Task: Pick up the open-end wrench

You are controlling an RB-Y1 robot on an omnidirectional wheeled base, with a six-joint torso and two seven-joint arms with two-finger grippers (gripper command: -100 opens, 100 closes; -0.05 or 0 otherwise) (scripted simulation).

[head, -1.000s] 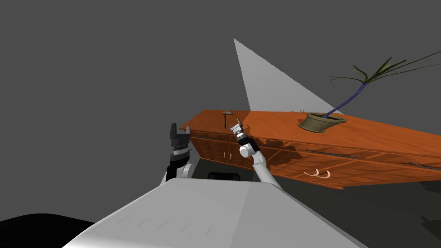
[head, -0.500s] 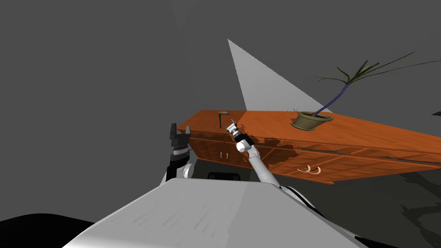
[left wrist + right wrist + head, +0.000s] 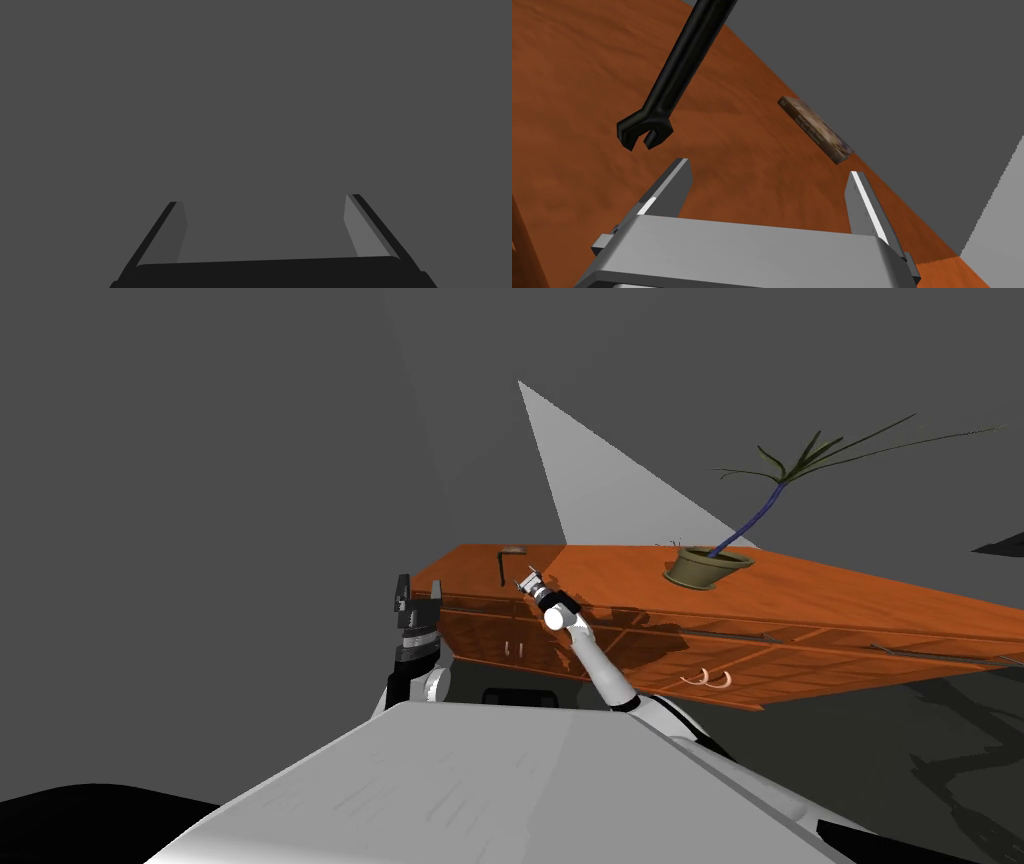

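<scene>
The black open-end wrench [image 3: 672,80] lies flat on the orange-brown sideboard top [image 3: 620,573], near its left end; in the head view it is a thin dark bar [image 3: 501,567]. Its forked jaw end points toward my right gripper [image 3: 767,185], which is open just short of it, with the fork slightly outside one finger. Seen from the head, my right gripper [image 3: 527,581] hovers over the top's front edge, right of the wrench. My left gripper [image 3: 262,225] is open and holds nothing; it is raised at the sideboard's left corner [image 3: 408,606].
A small brown flat block [image 3: 816,130] lies on the top beyond the wrench, near the back edge [image 3: 515,550]. A potted plant [image 3: 708,566] with long leaves stands further right. Drawers and doors with handles [image 3: 705,677] line the sideboard front. Grey wall behind.
My right gripper has moved left in the head view together with the wrench, but is about as far from it as before. The head view has shifted, so the plant and sideboard sit further left. The left arm has kept still.
</scene>
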